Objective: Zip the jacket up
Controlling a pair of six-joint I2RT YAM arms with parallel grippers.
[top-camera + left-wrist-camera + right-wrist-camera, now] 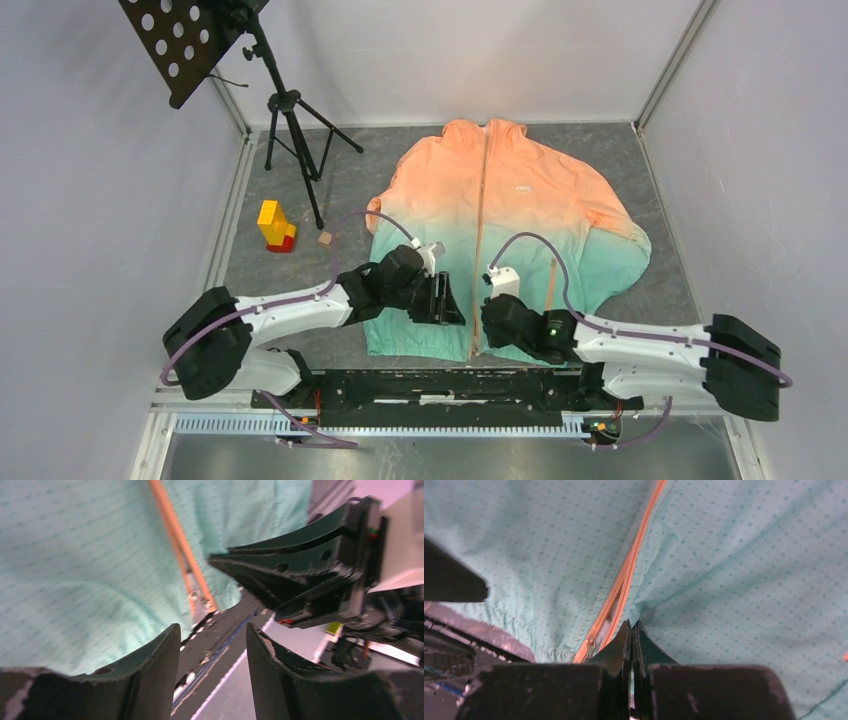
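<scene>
Right gripper (631,625) is pinching jacket (749,580) hem at near edge; we are noting zipper pull (589,644) lying just left, left gripper (212,630) hovering spread.

No text, number or brand name is legible in any view. Two marks are present.

1. A small white logo (522,187) stands on the chest of the jacket (440,180), on the peach-orange panel just right of the centre zipper (484,200), toward the far end. Its characters are too small to resolve.
2. A yellow-green sticker (333,627), possibly a printed label, stands on the black hardware (320,611) at the right of the left wrist view. Blur leaves any print on it unreadable.
</scene>
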